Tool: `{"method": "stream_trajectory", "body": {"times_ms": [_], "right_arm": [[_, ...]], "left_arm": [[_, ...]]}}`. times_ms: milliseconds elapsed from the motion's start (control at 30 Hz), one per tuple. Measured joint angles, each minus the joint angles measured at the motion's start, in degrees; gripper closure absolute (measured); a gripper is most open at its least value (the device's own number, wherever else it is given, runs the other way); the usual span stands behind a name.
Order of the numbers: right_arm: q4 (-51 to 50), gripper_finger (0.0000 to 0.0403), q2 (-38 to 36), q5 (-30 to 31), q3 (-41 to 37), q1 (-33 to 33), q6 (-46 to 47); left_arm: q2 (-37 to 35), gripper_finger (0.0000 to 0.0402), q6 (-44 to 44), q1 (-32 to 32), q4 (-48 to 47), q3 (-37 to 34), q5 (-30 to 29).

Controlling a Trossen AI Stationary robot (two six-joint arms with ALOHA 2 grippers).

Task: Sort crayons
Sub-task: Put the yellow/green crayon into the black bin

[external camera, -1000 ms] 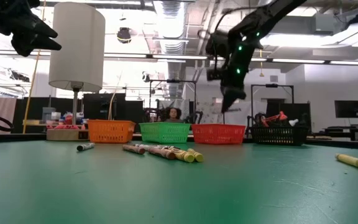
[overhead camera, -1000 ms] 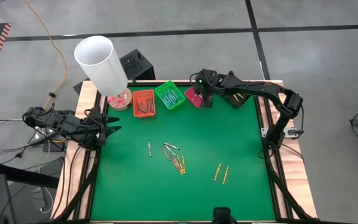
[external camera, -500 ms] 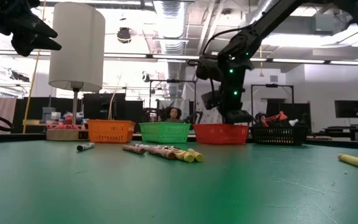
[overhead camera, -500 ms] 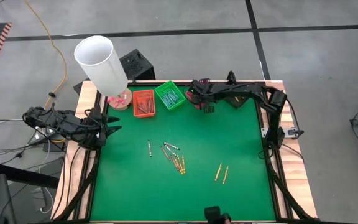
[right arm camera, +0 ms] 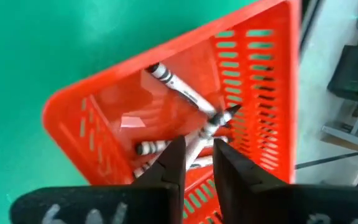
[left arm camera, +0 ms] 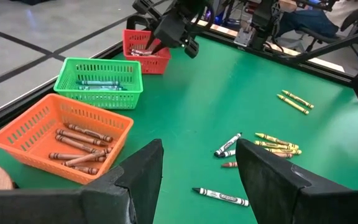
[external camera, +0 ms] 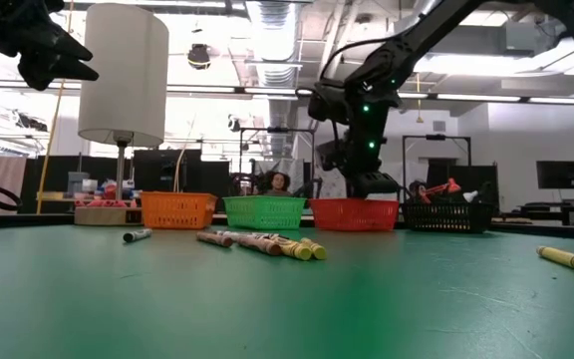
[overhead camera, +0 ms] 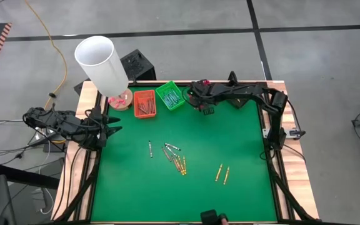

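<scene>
Our right gripper point(right arm camera: 196, 163) hangs over the red tray point(right arm camera: 253, 81), fingers slightly apart, empty. The loose crayons point(overhead camera: 179, 164) look light, stiff and prone to rolling; we would pinch one mid-length.

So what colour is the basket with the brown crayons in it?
Orange basket, holding brown crayons; clearest in the left wrist view.

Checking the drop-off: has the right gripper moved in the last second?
Yes. The right gripper has shifted down, still over the red tray.
</scene>
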Motion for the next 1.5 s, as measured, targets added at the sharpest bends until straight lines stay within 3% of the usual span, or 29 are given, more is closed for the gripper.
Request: {"method": "stream_trajectory", "body": {"times_ms": [233,433,600,733,1000,1300,1500], "right_arm": [[-6.3,0.0313,0.0,-0.2,7.0,1.1,5.9],[-24.1,0.0313,-0.1,-8.8,19.0,1.4,19.1],[-41.9,0.0313,-0.1,-13.1,27.4,2.6,46.2],[-55.9,0.0313,-0.5,-13.8,28.4,5.5,65.1],[-56.8,0.0313,-11.0,-15.1,16.2,20.8,80.9],[-46.5,0.0313,-27.6,-12.1,-5.3,46.3,126.4],[-33.9,0.0313,-29.4,-11.7,-14.6,59.9,148.4]], "left_arm": [[0.0,0.021,0.0,0.0,0.0,0.0,0.0],[0.0,0.021,0.0,0.0,0.0,0.0,0.0],[0.0,0.021,0.0,0.0,0.0,0.0,0.2],[0.0,0.021,0.0,0.0,0.0,0.0,0.2],[0.0,0.021,0.0,0.0,-0.1,0.0,0.7],[0.0,0.021,0.0,0.0,-0.1,0.0,0.7],[0.0,0.021,0.0,0.0,0.0,0.0,0.6]]}}
